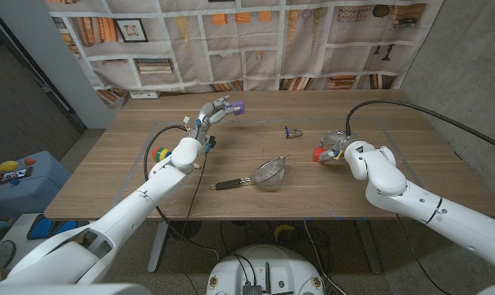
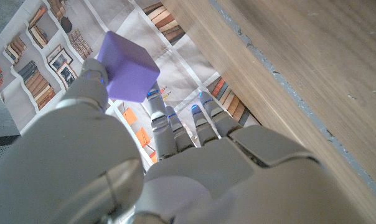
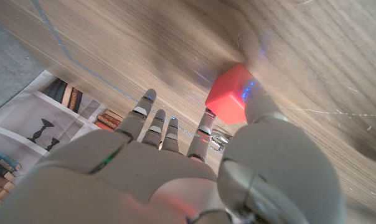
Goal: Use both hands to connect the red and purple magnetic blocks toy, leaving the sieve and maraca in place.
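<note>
The purple block (image 1: 237,107) is pinched in the left hand (image 1: 215,112), raised over the table's (image 1: 395,164) far left side. The red block (image 1: 318,153) sits gripped in the right hand (image 1: 336,147), well apart, low over the right side, perhaps touching the wood. Between them lie the sieve (image 1: 264,174) and a small metal object (image 1: 293,131); a colourful toy (image 1: 160,153), possibly the maraca, lies by the left arm.

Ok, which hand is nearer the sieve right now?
Right, by a small margin. The right hand, holding the red block, sits just off the sieve bowl's side. The left hand, holding the purple block, is up toward the table's far edge.
</note>
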`<action>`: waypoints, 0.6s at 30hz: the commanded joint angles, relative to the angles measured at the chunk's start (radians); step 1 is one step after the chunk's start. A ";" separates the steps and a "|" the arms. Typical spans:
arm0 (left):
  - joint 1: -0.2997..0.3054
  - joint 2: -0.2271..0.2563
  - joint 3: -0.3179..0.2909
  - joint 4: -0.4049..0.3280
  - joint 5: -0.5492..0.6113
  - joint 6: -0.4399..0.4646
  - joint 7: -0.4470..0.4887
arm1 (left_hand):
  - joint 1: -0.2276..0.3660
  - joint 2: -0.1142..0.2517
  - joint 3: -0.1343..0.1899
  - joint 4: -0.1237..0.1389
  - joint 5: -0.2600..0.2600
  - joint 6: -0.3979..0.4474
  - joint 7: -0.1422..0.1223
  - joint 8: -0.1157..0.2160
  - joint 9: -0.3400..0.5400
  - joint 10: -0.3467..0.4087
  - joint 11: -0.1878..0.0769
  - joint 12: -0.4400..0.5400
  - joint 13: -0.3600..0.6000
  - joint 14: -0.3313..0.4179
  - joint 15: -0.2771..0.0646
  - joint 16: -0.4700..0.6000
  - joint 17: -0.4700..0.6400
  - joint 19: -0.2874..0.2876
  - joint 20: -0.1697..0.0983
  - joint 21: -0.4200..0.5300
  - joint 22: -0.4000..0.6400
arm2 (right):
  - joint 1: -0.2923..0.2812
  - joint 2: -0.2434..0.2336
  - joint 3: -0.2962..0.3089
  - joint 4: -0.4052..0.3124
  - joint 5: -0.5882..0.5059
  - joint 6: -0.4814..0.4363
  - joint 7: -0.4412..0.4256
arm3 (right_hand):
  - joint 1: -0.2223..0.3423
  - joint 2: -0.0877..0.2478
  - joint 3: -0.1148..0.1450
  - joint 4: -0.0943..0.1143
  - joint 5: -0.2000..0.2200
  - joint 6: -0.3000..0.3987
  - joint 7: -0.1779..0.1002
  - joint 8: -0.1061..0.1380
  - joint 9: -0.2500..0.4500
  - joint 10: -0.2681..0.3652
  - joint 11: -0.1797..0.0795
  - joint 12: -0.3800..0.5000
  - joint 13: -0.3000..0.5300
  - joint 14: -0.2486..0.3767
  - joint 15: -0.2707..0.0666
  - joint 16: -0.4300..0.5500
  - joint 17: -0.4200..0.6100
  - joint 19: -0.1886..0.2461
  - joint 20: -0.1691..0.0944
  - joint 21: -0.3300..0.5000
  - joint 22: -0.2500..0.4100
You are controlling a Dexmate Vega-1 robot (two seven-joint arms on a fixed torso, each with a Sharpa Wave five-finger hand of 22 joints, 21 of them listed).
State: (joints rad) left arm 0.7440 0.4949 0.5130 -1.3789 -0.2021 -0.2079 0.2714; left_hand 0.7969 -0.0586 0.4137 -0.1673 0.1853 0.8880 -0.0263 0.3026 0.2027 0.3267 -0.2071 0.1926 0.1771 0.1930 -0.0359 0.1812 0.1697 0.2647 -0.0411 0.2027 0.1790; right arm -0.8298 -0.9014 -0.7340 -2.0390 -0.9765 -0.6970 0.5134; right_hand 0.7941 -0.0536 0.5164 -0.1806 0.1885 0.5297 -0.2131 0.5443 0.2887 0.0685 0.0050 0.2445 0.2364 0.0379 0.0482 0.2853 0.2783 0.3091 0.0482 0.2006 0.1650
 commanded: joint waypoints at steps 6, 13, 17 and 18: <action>-0.005 0.000 0.005 0.002 -0.014 0.005 -0.021 | 0.053 0.063 -0.007 0.002 0.007 0.082 -0.077 0.001 0.002 0.003 0.003 0.001 0.002 -0.003 -0.061 0.001 0.003 0.000 -0.003 -0.001 0.002 | -0.016 0.006 0.016 0.010 0.035 0.010 -0.079 | 0.045 0.014 -0.001 0.008 -0.002 0.091 -0.003 0.053 0.014 0.041 -0.016 0.011 0.001 0.033 -0.025 0.019 0.010 0.030 -0.012 0.002 0.004; -0.016 -0.005 0.013 0.014 -0.021 0.008 -0.040 | 0.054 0.064 -0.008 0.002 0.007 0.086 -0.074 0.000 0.002 0.002 0.003 0.000 0.002 -0.003 -0.060 0.001 0.003 -0.001 -0.003 -0.001 0.002 | -0.039 0.002 0.050 -0.009 0.094 0.004 -0.128 | 0.064 0.027 -0.001 0.008 -0.002 0.128 -0.006 0.074 0.020 0.055 -0.031 0.012 0.000 0.045 -0.035 0.025 0.013 0.039 -0.018 0.001 0.003; -0.024 -0.011 0.018 0.028 -0.029 0.004 -0.056 | 0.054 0.065 -0.009 0.001 0.007 0.085 -0.074 -0.001 0.002 0.002 0.003 0.000 0.002 -0.003 -0.059 0.001 0.003 -0.001 -0.002 -0.001 0.002 | -0.063 0.000 0.089 -0.027 0.163 -0.003 -0.171 | 0.068 0.031 -0.002 0.009 -0.001 0.140 -0.006 0.082 0.022 0.060 -0.035 0.013 0.000 0.047 -0.037 0.026 0.014 0.042 -0.019 0.001 0.003; -0.026 -0.013 0.020 0.034 -0.031 -0.001 -0.061 | 0.054 0.065 -0.009 0.001 0.007 0.085 -0.074 -0.002 0.002 0.002 0.003 0.000 0.002 -0.003 -0.060 0.001 0.003 -0.001 -0.002 -0.001 0.002 | -0.069 0.001 0.098 -0.032 0.178 -0.010 -0.182 | 0.069 0.031 -0.002 0.009 -0.001 0.142 -0.006 0.083 0.022 0.061 -0.036 0.013 0.000 0.047 -0.037 0.026 0.014 0.042 -0.019 0.000 0.003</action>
State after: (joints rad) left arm 0.7332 0.4927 0.5221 -1.3705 -0.2181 -0.2038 0.2409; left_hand 0.7971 -0.0588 0.4080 -0.1646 0.1891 0.8878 -0.0265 0.2930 0.2026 0.3267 -0.2071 0.1926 0.1771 0.1929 -0.0358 0.1813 0.1697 0.2648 -0.0411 0.2027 0.1790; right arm -0.8579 -0.8971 -0.6982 -2.0406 -0.9109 -0.6918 0.4156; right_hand 0.8520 -0.0299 0.5117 -0.1795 0.1817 0.6306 -0.1903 0.6146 0.2954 0.1164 -0.0287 0.2516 0.2365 0.0772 0.0088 0.3084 0.2908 0.3395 0.0321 0.2006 0.1649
